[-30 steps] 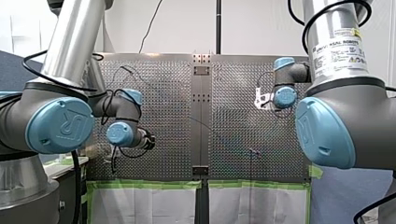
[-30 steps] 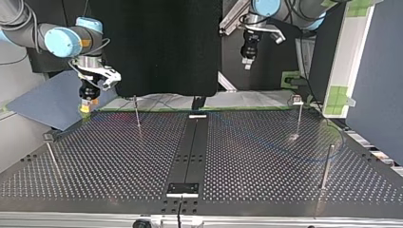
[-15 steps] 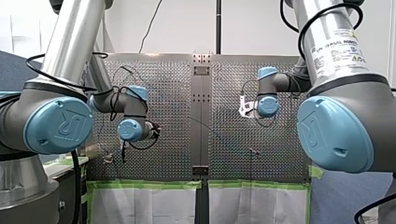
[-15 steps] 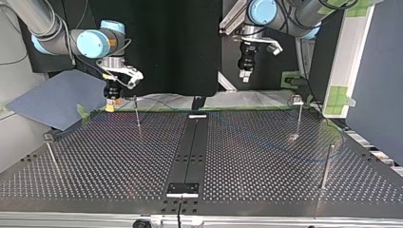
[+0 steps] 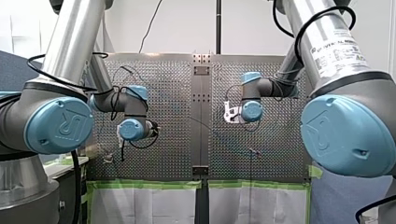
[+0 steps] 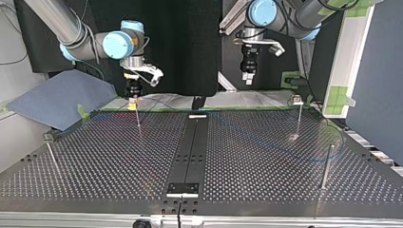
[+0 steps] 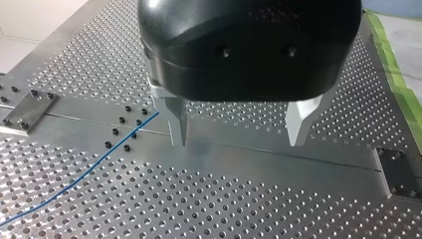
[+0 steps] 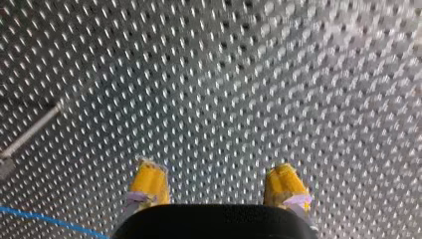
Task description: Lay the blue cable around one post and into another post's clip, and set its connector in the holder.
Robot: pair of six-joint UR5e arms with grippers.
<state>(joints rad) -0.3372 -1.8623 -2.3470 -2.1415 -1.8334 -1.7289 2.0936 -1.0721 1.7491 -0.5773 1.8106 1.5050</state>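
Blue cable (image 7: pixel 79 179) lies loose on the desk (image 6: pixel 266 156). It crosses the perforated plate to the centre strip and passes just beside my left pincer (image 7: pixel 238 142), which is spread open, empty and hovering clear. Connector not seen.

Change: within the last second my right arm swung along the desk's arm-side edge, from its corner toward the middle. Right pincer (image 8: pixel 217 186), yellow pads apart and empty, now hangs over bare plate, a thin post (image 6: pixel 137 114) off to the side. Left arm barely shifted.

Judgement: approach only, no routing begun.

Desk: drilled metal, green tape (image 5: pixel 149 184) along one edge. Room: black curtain (image 6: pixel 166 47), grey-blue sheet (image 6: pixel 57 99) beyond the corner.
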